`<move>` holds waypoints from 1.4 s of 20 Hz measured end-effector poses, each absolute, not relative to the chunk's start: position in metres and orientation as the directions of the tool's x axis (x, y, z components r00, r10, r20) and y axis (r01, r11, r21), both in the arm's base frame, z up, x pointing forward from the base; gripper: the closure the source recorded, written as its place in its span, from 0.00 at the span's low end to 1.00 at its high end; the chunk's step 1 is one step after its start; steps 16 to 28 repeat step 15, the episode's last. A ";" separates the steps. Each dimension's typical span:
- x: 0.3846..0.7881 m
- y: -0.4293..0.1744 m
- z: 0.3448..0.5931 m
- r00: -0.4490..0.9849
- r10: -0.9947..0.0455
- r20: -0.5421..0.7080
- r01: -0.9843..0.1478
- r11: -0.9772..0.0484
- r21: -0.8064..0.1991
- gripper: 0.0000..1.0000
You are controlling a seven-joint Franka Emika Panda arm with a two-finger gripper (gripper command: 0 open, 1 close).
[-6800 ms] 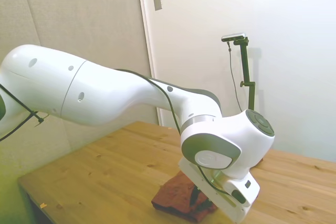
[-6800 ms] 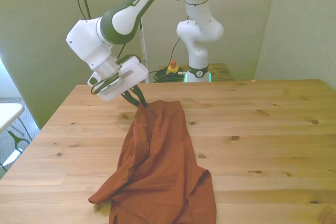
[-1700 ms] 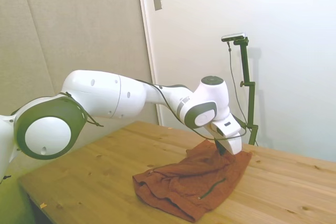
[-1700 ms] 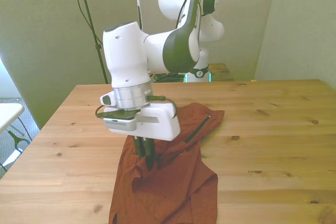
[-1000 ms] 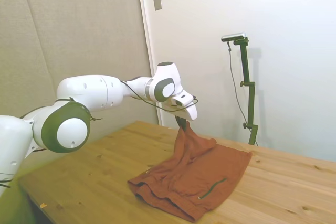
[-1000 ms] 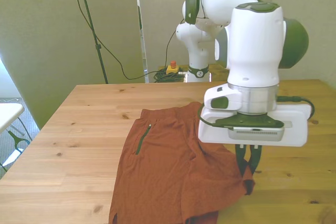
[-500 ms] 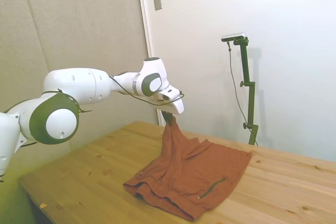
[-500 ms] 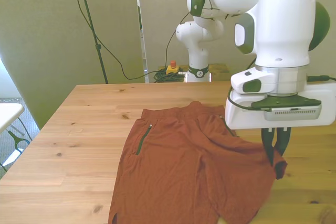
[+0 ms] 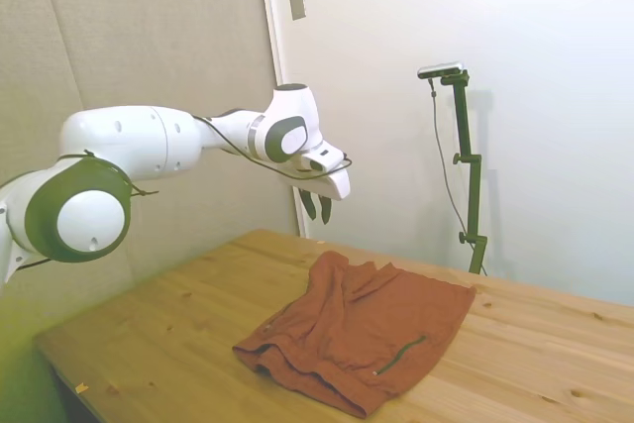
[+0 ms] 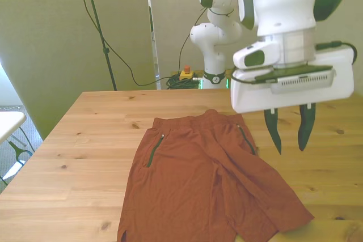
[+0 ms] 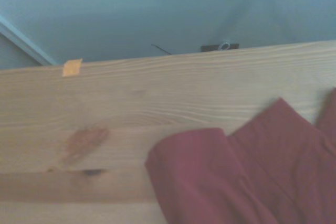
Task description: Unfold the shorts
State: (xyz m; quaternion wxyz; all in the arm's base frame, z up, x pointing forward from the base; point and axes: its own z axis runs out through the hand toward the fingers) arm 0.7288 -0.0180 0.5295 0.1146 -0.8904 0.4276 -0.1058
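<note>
Item: shorts (image 10: 207,182), rust-orange, spread near-flat on your wooden bench (image 10: 85,140), lower centre of front view. Soft, light, limp; one leg hem folded, so take hold there, at an edge. Pincer (image 10: 289,128): open, empty, hovering above the shorts at right, fingers pointing down.
</note>
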 end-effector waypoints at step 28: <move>0.534 -0.054 0.556 0.705 -0.701 0.104 -0.689 -0.713 -0.128 0.00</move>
